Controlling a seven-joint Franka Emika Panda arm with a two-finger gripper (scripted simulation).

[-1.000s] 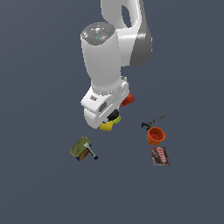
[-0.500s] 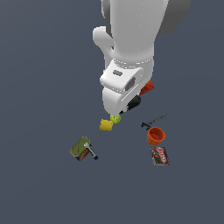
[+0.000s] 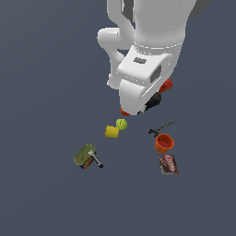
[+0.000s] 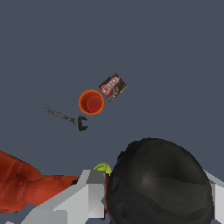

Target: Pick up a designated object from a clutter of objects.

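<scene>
The red and black drill (image 4: 157, 183) hangs lifted above the floor, held in my gripper (image 4: 151, 192). Its black base fills the near part of the wrist view, and its red body (image 4: 26, 188) sticks out to one side. Grey fingers (image 4: 89, 194) press against the drill on both sides. In the exterior view the white hand hides most of the drill (image 3: 155, 100); only red bits and a black part show beneath the gripper (image 3: 145, 102). The rest of the clutter lies on the floor below.
On the floor lie a green ball (image 3: 121, 123), a yellow cylinder (image 3: 111, 132), an olive can (image 3: 85, 156), a dark wrench (image 3: 161, 127), an orange cup (image 3: 164, 143) and a brown box (image 3: 168, 164). The arm looms large in the exterior view.
The arm has risen towards the exterior camera with the drill in its grip. The yellow cylinder and green ball, in view before, still show on the floor. The other items have not moved.
</scene>
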